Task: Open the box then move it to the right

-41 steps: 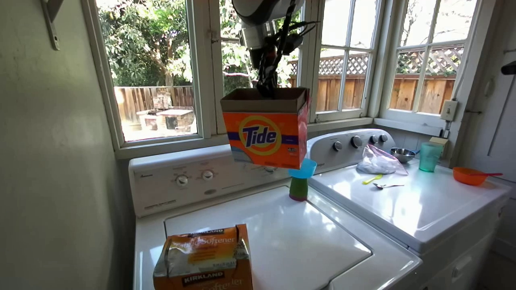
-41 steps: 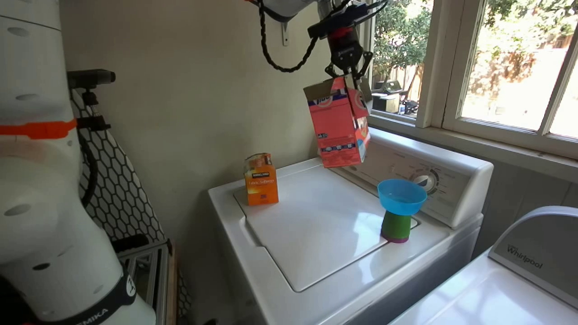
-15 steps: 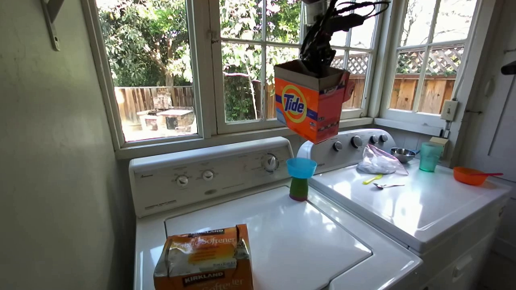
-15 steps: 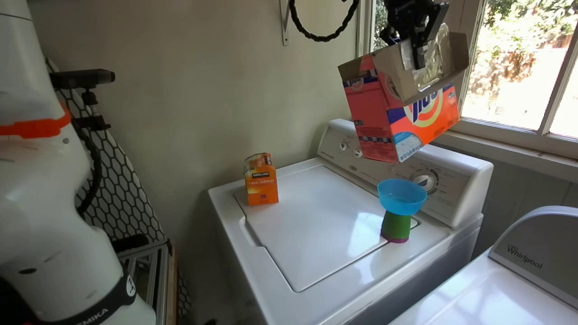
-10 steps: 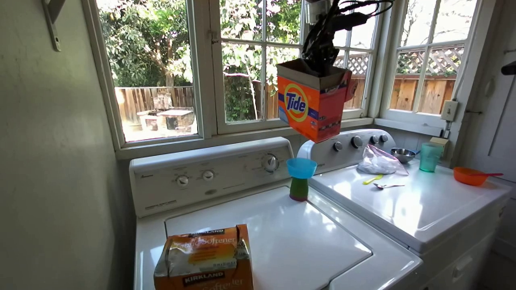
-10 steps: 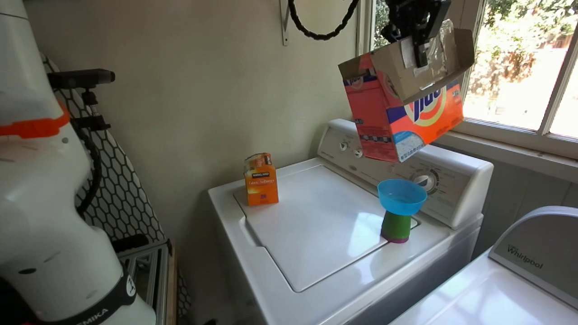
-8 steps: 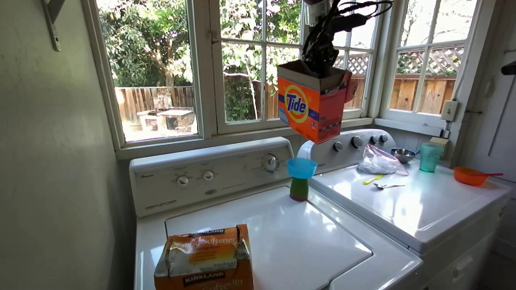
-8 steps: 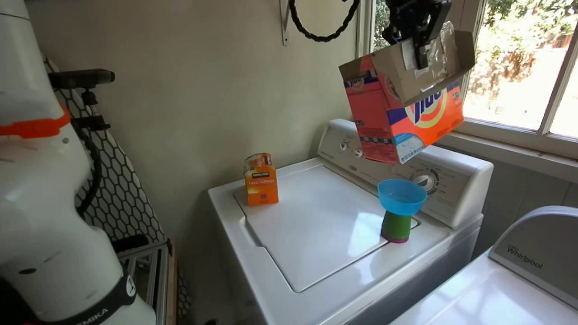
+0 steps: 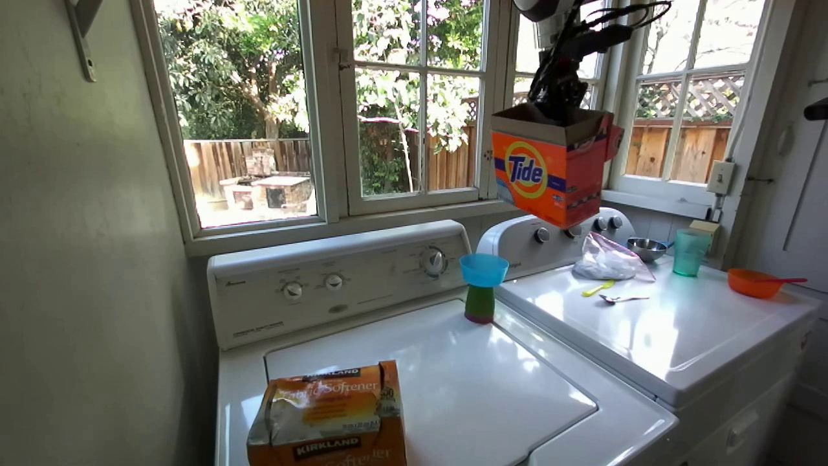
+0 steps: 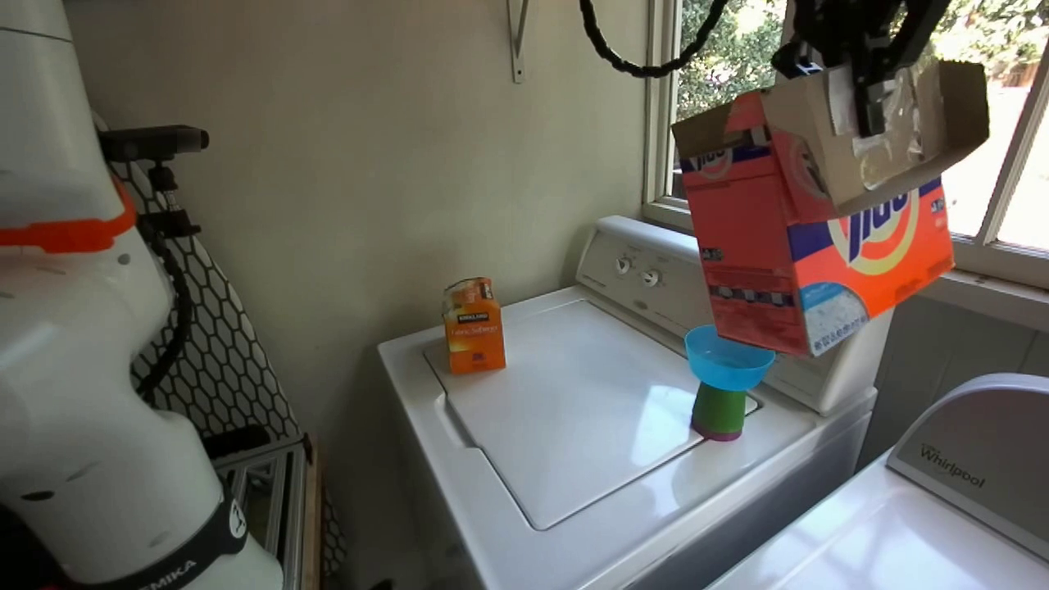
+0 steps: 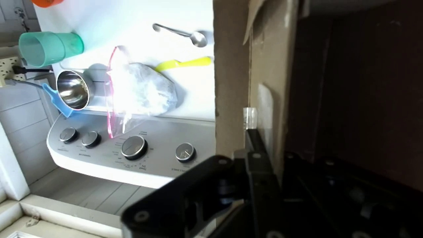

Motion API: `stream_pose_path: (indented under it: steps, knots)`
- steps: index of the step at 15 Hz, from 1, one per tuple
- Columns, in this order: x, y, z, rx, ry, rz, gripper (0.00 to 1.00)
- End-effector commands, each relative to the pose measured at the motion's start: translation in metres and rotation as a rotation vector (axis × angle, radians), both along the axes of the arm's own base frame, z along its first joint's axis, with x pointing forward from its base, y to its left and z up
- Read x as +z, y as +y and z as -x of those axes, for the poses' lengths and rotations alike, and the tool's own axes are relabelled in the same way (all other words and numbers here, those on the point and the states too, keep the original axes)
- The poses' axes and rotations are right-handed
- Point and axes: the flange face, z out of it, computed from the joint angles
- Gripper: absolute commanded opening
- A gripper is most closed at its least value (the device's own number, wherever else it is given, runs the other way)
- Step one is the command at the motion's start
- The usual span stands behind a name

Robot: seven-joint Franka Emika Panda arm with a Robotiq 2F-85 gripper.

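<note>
We had the box [image 9: 550,171] open and aloft, upper right of the frame in both exterior views, fingers [image 10: 870,106] pinching its rim. Opening looked done, rightward move partly; set-down was left, we judged.

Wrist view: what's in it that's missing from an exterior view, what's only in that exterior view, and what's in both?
Only the wrist view, of those two: green cup, plastic bag, spoon and yellow utensil.
Only that exterior view: orange softener box, blue bowl and white robot arm.
Both: the Tide box, the pincer shut on its cardboard, and part of the Whirlpool machine.
</note>
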Motion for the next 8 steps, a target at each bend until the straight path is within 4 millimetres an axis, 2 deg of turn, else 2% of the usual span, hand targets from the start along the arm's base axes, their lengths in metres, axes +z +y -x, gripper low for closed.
stream_pose_path:
  steps: [1, 8]
  knots:
    - [-0.009, -0.040, -0.007, 0.069, 0.105, -0.048, 0.01]
    - [-0.066, -0.085, -0.013, 0.017, 0.283, -0.093, 0.01]
